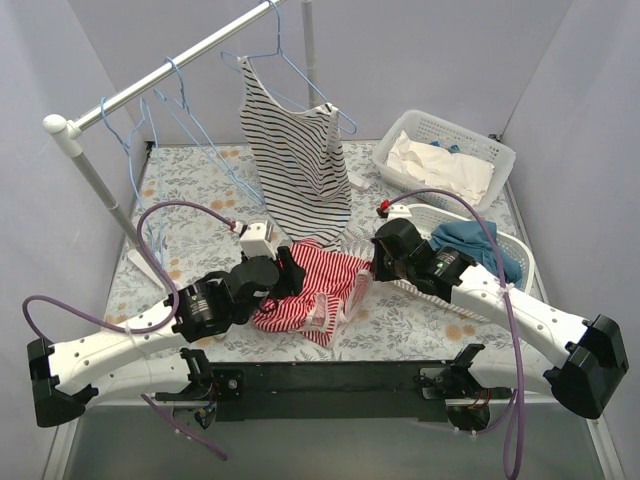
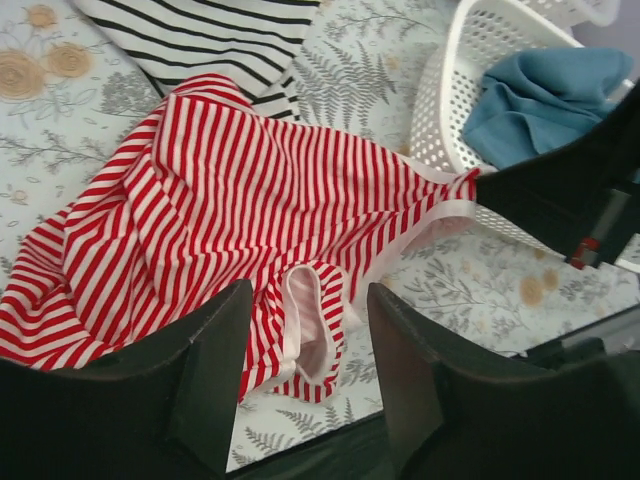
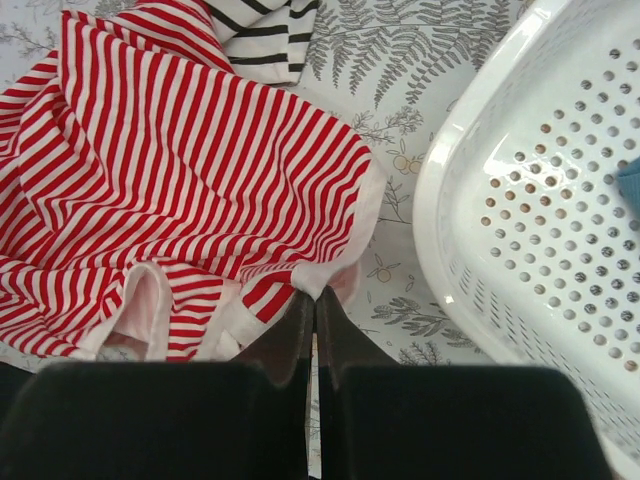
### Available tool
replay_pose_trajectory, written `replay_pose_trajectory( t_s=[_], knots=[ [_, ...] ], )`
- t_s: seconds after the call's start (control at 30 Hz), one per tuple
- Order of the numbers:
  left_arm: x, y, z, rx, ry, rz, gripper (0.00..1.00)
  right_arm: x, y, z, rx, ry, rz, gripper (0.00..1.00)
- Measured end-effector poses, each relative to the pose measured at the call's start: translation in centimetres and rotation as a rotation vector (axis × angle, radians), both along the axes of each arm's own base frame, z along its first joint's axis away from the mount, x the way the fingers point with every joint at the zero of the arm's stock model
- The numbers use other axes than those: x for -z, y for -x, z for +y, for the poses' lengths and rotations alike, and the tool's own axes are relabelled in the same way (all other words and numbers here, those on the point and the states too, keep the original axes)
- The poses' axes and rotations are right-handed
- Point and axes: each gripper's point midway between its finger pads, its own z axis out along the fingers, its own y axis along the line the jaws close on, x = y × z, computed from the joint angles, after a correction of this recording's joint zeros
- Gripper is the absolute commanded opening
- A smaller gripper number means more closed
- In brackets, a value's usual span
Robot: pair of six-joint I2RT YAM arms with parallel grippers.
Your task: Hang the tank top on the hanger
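Note:
The red-and-white striped tank top (image 1: 312, 287) lies crumpled on the floral table, between my two grippers. My left gripper (image 2: 305, 335) is open and hovers high over its near edge, with a folded pale-trimmed armhole (image 2: 310, 335) between the fingers. My right gripper (image 3: 316, 296) is shut on the pale trim at the top's right corner. That pinch also shows in the left wrist view (image 2: 472, 187). Empty light-blue wire hangers (image 1: 181, 88) hang on the rail at back left, far from both grippers.
A black-and-white striped tank top (image 1: 297, 160) hangs on another hanger from the rail (image 1: 160, 78), its hem touching the red top. A white basket (image 1: 515, 262) holding a blue garment (image 1: 470, 243) sits beside my right gripper. A second basket (image 1: 500, 152) with white cloth stands at back right.

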Motion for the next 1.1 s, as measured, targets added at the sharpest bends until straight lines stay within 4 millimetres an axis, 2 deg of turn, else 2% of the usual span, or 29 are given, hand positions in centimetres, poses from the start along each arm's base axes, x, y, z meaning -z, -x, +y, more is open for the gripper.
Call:
replay_pose_trajectory(
  t_s=[0.17,0.3,0.47,0.6,0.67,0.77,0.83,0.9,1.0,1.1],
  knots=[
    [-2.0,1.2,-1.8,0.141,0.052,-0.019,0.60,-0.5,-0.2,1.0,-0.021,-0.048,-0.008,0.01],
    [-5.9,2.7,-3.7,0.304,0.110,-0.073,0.60,-0.6,-0.3,1.3,-0.029,-0.064,-0.012,0.01],
    [-13.2,4.3,-5.0,0.465,0.204,-0.194,0.59,-0.7,-0.3,1.5,-0.033,-0.072,-0.016,0.01],
    [-18.7,4.4,-5.0,0.488,0.255,-0.295,0.57,-0.7,-0.4,1.6,-0.033,-0.075,-0.018,0.01],
    [-22.2,3.9,-4.8,0.467,0.282,-0.359,0.55,-0.5,-0.3,1.6,-0.034,-0.075,-0.016,0.01],
    [-26.5,2.5,-3.7,0.368,0.308,-0.436,0.52,-0.1,-0.1,1.5,-0.038,-0.070,-0.006,0.01],
    [-29.1,1.1,-2.3,0.257,0.317,-0.479,0.51,-0.1,-0.1,1.5,-0.039,-0.071,-0.006,0.01],
    [-30.7,-0.4,-0.5,0.129,0.312,-0.508,0.51,-0.1,-0.1,1.5,-0.041,-0.072,-0.004,0.01],
    [-32.0,-2.6,3.0,-0.102,0.260,-0.532,0.53,-0.1,0.0,1.6,-0.048,-0.076,-0.001,0.01],
    [-31.8,-4.1,6.1,-0.294,0.158,-0.536,0.56,-0.1,0.1,1.7,-0.057,-0.077,0.002,0.01]
  ],
)
